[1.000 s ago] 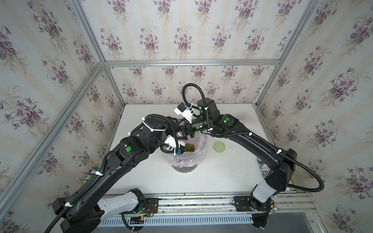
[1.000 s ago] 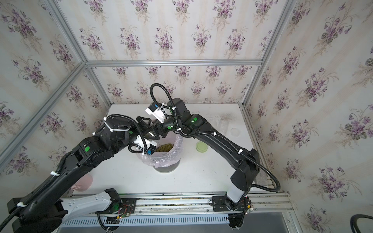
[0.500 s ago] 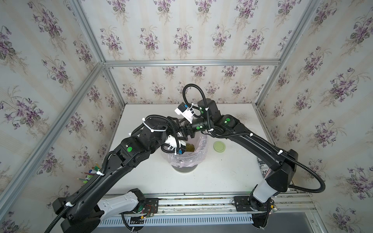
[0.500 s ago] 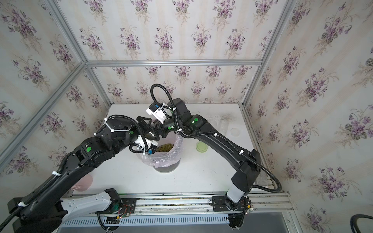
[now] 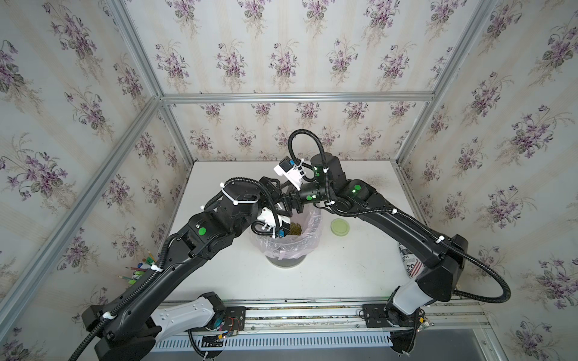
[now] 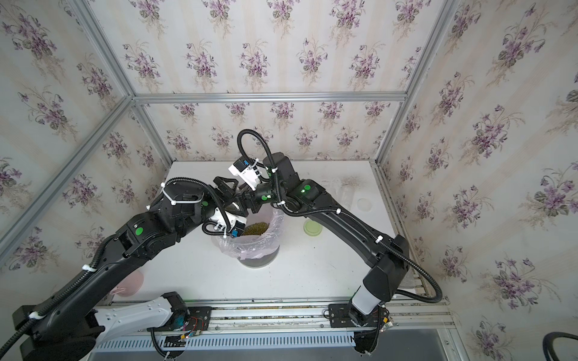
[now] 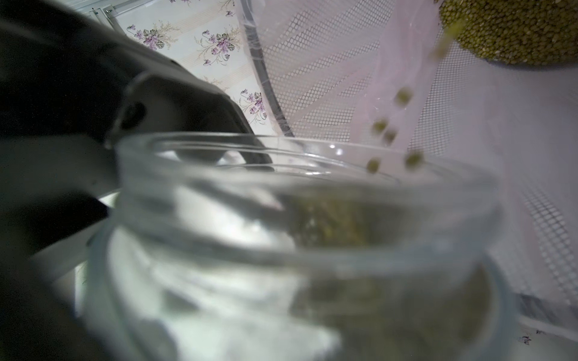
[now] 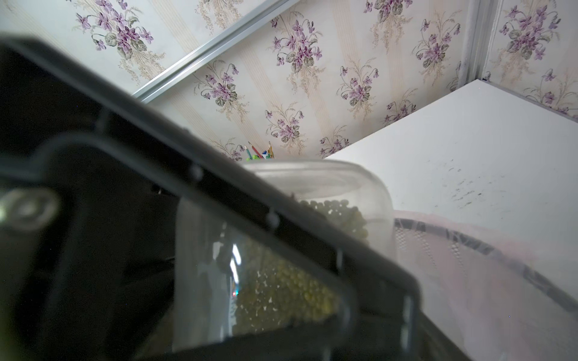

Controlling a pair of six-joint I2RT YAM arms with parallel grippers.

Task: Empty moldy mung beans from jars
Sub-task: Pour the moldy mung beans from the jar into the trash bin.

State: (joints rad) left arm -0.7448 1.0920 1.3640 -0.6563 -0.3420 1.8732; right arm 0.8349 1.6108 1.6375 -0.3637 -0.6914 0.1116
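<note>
Staying over the bin [image 5: 308, 247], the jar [image 7: 297, 250] drops mung beans [image 7: 516, 34].

Your left arm [image 5: 175, 259] rises from its base by the front left corner of the table [image 5: 344, 275], and your right arm [image 5: 406, 225] from the front right corner. Both lean inward with bent elbows, so the wrists meet above the table's middle. The left gripper [image 6: 232, 195] and the right gripper [image 6: 247, 204] sit nose to nose, almost touching. The right gripper's jaws clamp a tilted jar [image 8: 350, 200], with one finger [image 8: 219, 200] flat along the glass. The left jaws flank the same jar's neck. That close view is blurred, so it is unclear whether they press it.
</note>
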